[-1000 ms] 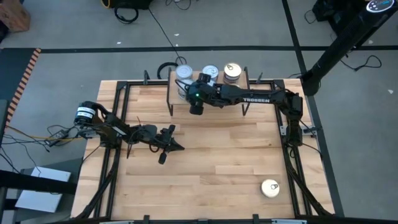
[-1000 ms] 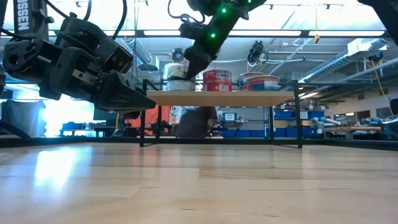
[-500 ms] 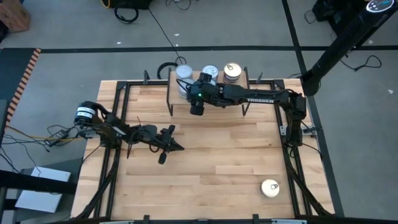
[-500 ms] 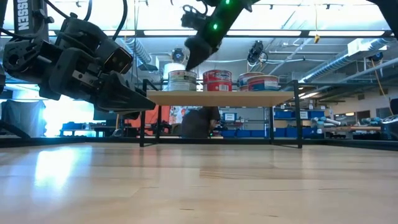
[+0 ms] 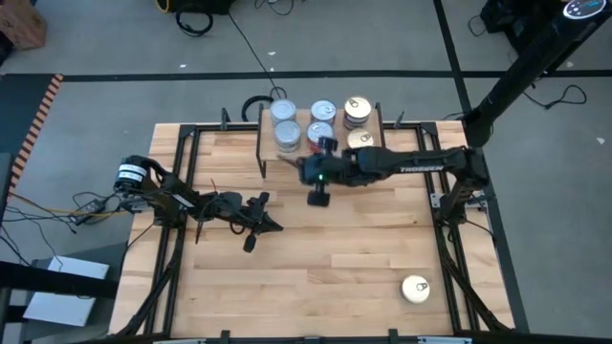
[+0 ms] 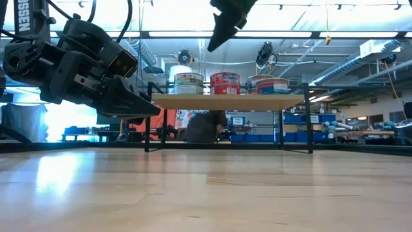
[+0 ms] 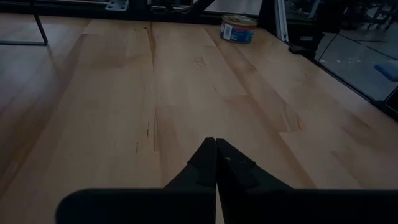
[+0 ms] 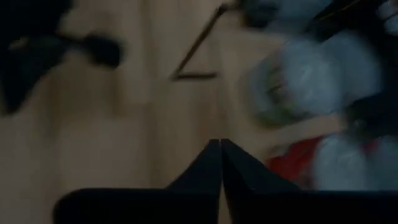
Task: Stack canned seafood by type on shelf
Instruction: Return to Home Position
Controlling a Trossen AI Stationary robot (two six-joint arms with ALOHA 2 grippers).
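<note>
The slatted wooden tabletop (image 5: 316,248) carries the shelf (image 6: 228,101), a light-wood board on thin black wire legs (image 6: 147,125) that stand directly on the slats. Most of the tabletop extends in front of the shelf.

Three groups of tins stand in a row on the board:
- The green-and-white tins (image 6: 188,83) stand at the shelf's left-arm end and show silver tops from above.
- The red-labelled tins (image 6: 224,83) stand at the shelf's middle.
- The gold-topped tins (image 5: 357,110) stand at the shelf's right-arm end.

A single tin (image 5: 415,289) rests upright on the tabletop. It is well apart from the shelf, forward of its right-arm end.
</note>
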